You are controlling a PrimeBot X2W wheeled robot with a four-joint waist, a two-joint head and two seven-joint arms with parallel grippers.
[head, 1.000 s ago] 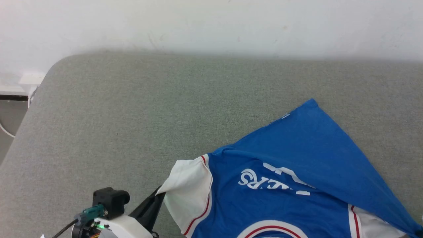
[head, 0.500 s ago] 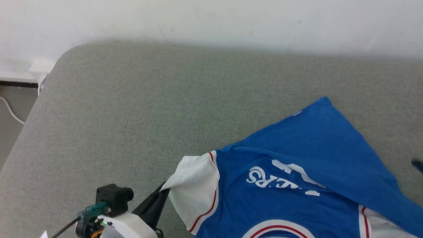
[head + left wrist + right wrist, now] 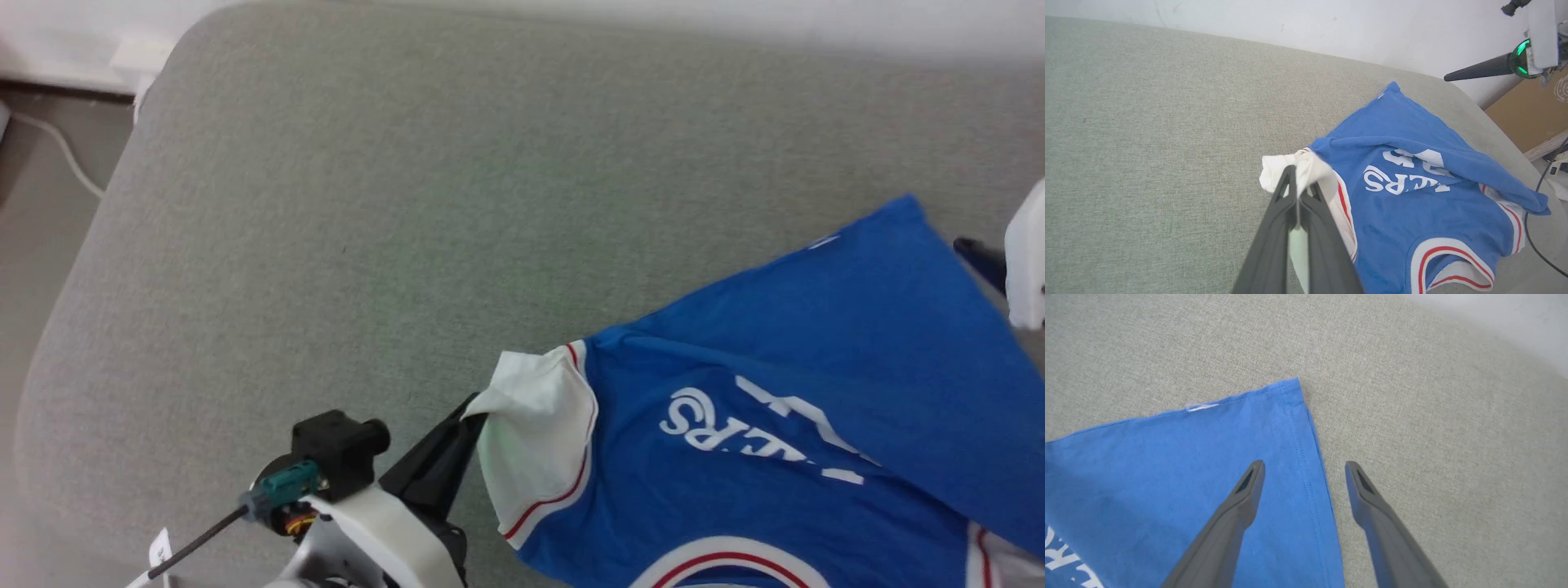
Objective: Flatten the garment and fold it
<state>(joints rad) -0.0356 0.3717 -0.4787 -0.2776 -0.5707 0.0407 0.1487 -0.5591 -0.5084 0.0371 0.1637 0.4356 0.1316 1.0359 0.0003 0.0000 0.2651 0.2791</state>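
Right pincer (image 3: 1304,464) spread, left pincer (image 3: 1298,179) pinching garment (image 3: 1412,204)

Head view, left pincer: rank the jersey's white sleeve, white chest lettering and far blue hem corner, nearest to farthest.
1. The white short sleeve with red-striped trim: pinched in the shut left pincer, immediately to its right.
2. The white chest lettering: farther right, mid-jersey.
3. The blue hem corner: upper right, lying on the grey fabric cushion.
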